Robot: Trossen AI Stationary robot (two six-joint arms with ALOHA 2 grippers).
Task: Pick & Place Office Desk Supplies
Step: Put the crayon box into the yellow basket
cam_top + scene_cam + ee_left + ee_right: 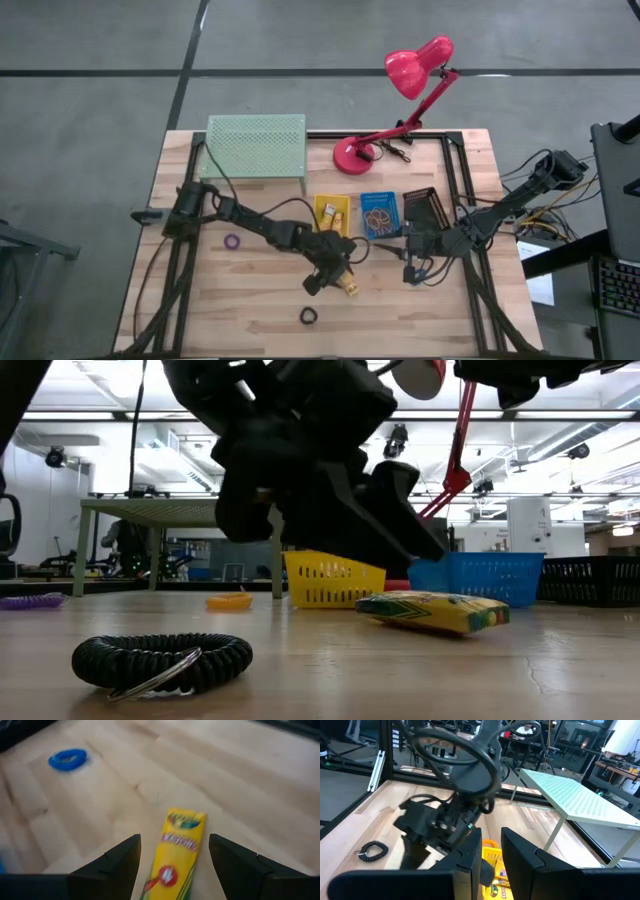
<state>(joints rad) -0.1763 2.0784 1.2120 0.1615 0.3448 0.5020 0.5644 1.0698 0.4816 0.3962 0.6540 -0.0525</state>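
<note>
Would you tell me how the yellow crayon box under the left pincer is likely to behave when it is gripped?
The yellow crayon box lies flat, so it probably won't roll. It looks like thin cardboard, likely light and somewhat crushable. Its glossy print may slip between the left pincer's open fingers.

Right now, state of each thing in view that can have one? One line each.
left tool: open, fingers either side of the crayon box, not closed on it
crayon box: flat on the table, closed
right tool: fingers a narrow gap apart, nothing seen held
black coil ring: loose on the table
purple coil ring: loose on the table
blue coil ring: loose on the table
desk lamp: upright; lit or not, cannot tell
</note>
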